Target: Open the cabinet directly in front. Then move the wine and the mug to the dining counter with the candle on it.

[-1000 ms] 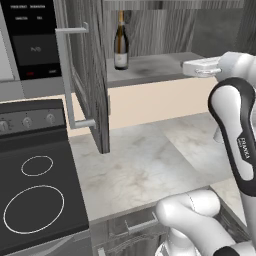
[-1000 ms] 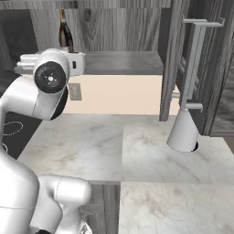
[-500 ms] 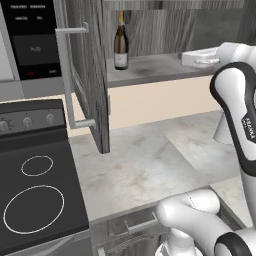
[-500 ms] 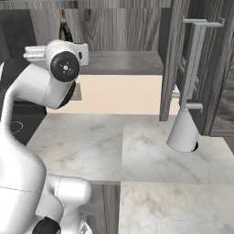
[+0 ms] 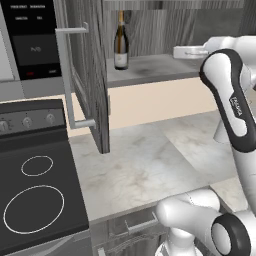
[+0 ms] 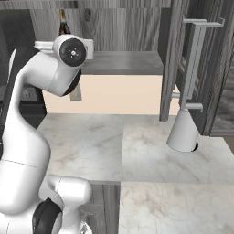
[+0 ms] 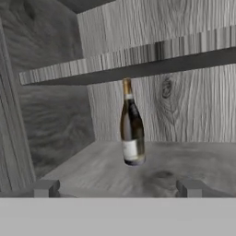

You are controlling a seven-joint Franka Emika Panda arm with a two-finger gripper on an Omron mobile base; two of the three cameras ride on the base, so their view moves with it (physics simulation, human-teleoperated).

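The cabinet (image 5: 90, 75) is standing open, both doors swung wide with their long bar handles facing out, so the first step is looking done. The arm is reaching in at the level of the lower shelf, and the gripper (image 7: 117, 188) is pointing straight at the wine (image 7: 132, 124), its jaws spread wide and holding nothing. The bottle is standing upright toward the back of the shelf, some way beyond the fingertips (image 7: 46, 188) and not touched. Grasping it, carrying it to the dining counter, and fetching the mug are all remaining.
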